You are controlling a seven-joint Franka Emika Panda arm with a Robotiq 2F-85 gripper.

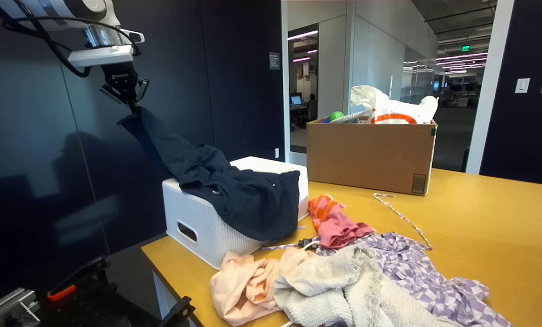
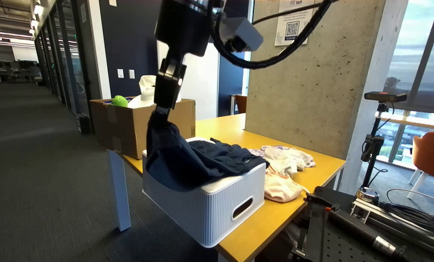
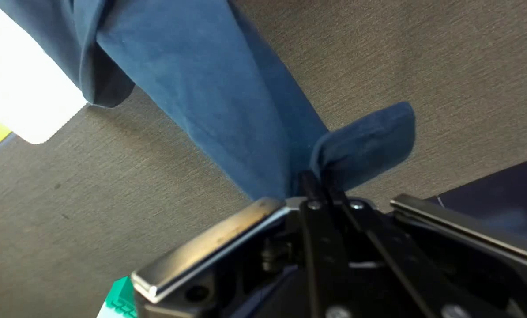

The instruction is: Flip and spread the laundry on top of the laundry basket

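Note:
The laundry is a navy garment (image 1: 253,200), lying bunched across the white ribbed laundry basket (image 1: 194,222). In both exterior views one part of the garment rises off the basket to my gripper (image 1: 134,108). The gripper (image 2: 161,110) is shut on the garment's end, above and outside the basket. In the wrist view the fingertips (image 3: 318,181) pinch the navy cloth (image 3: 201,84), with a short flap sticking out beside them. The held part stretches in a slanted strip over the floor. The cloth covers much of the basket's top; the bare part (image 2: 224,183) looks flat.
The basket stands at the corner of a yellow table (image 1: 480,218). Beside it lie a peach cloth (image 1: 248,286), a cream knit (image 1: 343,286), a purple checked cloth (image 1: 411,263) and a pink-orange cloth (image 1: 334,222). A full cardboard box (image 1: 366,156) stands behind.

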